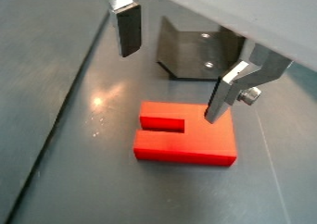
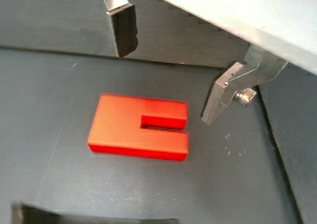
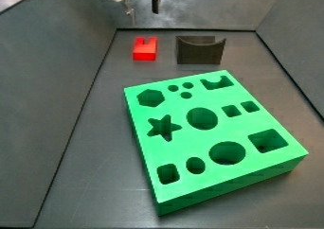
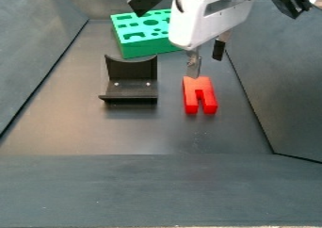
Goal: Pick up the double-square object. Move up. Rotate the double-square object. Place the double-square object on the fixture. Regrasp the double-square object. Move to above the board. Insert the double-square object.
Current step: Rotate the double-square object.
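1. Watching the gripper [image 1: 173, 66] hang over the double-square object [image 1: 183, 135], I see its jaws spread wide with nothing between the fingers [image 2: 122, 29]; in both wrist views the red piece lies flat on the dark floor below them, not yet grasped.
2. In a side view the double-square object [image 3: 143, 48] sits at the upper middle of the frame, just beside the fixture [image 3: 199, 49] and well apart from the board [image 3: 210, 138], which fills the centre and lower right.
3. My first worry is the descent: one finger [image 1: 221, 93] seems to stand over the piece itself near its notch, not beside it. If I come straight down like that, I judge the plate could land on top of the plastic instead of straddling it.
4. My second worry is an off-centre pinch. The piece is elongated, so closing near one end could let it swivel in the pads, which would spoil the later rotation and the seat on the fixture [image 4: 128, 79].
5. My third worry is a nudge: a finger brushing the side could slide the piece across the smooth floor towards the fixture.
6. Counting: one double-square object [image 4: 199, 94], one fixture, one board [image 4: 147, 31], one gripper [image 4: 199, 60] with two fingers.
7. The board's cut-outs I count as about twelve in the side view, though a few small ones are hard to separate.
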